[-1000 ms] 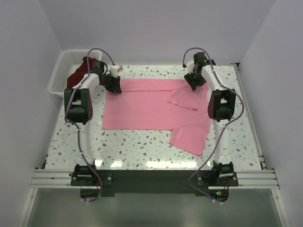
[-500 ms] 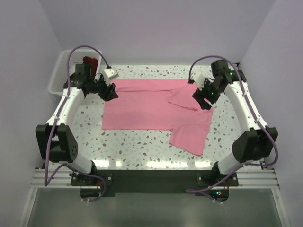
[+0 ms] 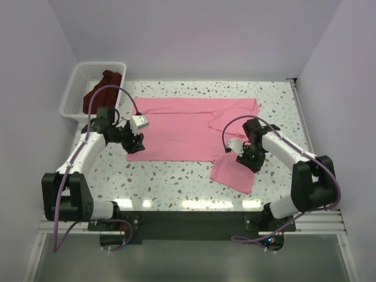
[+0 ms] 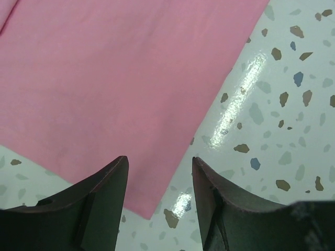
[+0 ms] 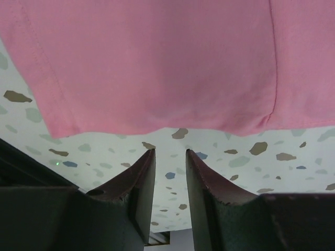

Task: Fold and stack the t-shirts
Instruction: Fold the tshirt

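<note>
- The pink t-shirt (image 3: 176, 129) was spread flat across the middle of the table (image 3: 176, 179). Its bottom hem was turned to the left edge and its shoulders to the right edge, and one sleeve (image 3: 234, 174) was laid out toward the near edge.
- The maroon t-shirt (image 3: 101, 94) was seen bunched in the white basket (image 3: 75, 79) at the far left corner, not yet laid out.
- The left gripper (image 3: 134, 143) was held low over the pink shirt's near left corner. Its jaws were apart, the cloth's corner lay below the gap, and nothing was clamped.
- The right gripper (image 3: 250, 160) was lowered at the sleeve with its jaws narrowly apart. In the wrist view only bare table was seen between the tips, with the stitched edge of the cloth just beyond them.
- The cloth was judged light, thin and limp. No shape would be kept once it was lifted, so two holds well apart along one edge would be needed for a clean fold.
- Hold was judged best taken at the hemmed corners and edges, where the stitching is thicker and a single layer can be pinched off the glossy table.
- A shallow pinch was judged the main risk: the edge could slip out, or the cloth could be dragged and wrinkled rather than lifted.
- The folding was judged to be at an early stage, and the stacking not begun.
</note>
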